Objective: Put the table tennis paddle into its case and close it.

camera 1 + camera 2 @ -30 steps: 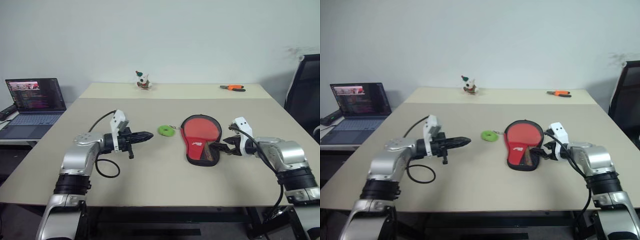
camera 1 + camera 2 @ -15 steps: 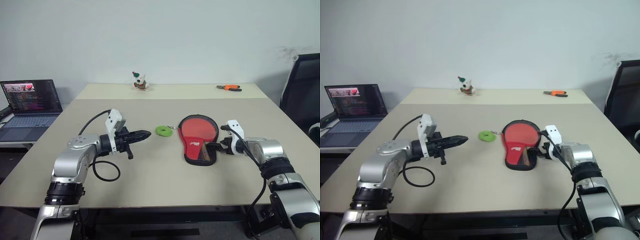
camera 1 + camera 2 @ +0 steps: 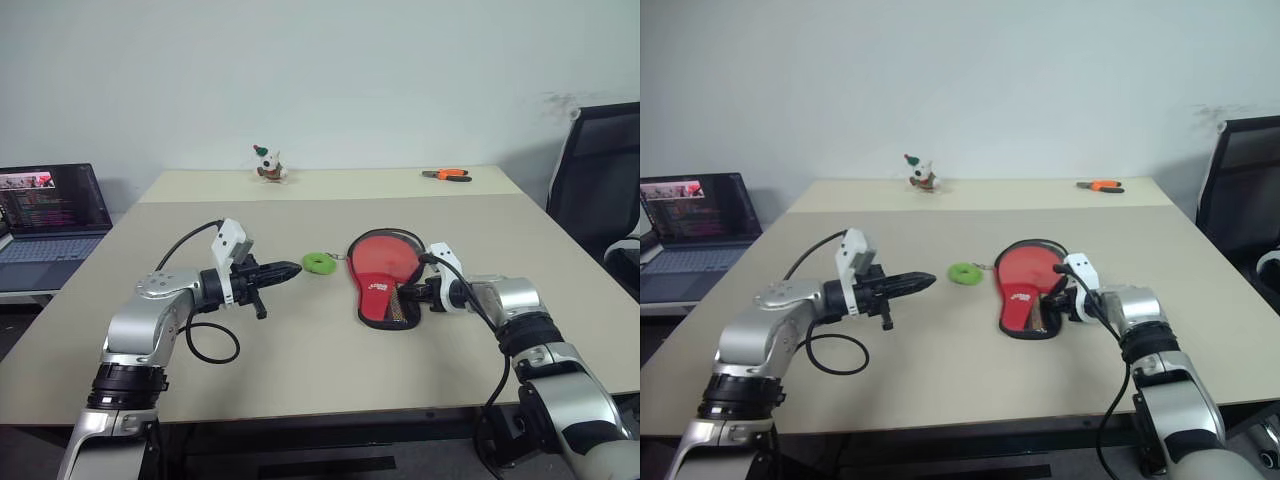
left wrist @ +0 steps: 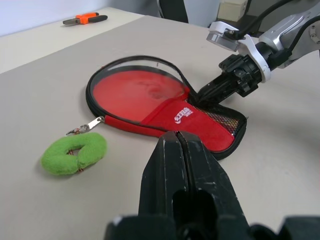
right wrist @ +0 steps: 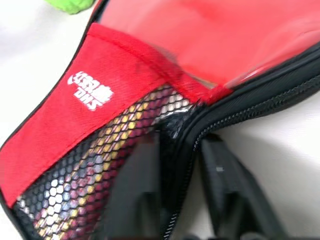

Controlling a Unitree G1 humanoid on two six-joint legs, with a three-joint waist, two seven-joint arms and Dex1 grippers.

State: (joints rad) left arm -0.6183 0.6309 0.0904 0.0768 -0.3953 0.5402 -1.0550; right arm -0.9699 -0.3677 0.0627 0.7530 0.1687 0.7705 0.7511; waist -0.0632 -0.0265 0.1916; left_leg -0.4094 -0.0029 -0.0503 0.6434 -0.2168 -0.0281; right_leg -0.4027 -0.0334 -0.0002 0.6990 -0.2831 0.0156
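While the left fingers hang pressed together (holding nothing), the right fingers pinch the case — its zipper edge.

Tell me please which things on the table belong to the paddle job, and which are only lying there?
Job: case with the paddle inside, its green fob, right gripper shut on the case's edge, left gripper shut.

Lying about: pliers, small figurine, laptop.

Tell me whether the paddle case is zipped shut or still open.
Partly open. The case lies flat with the paddle inside; its zipper pull sits at the round end, and the right gripper pinches the edge by the mesh.
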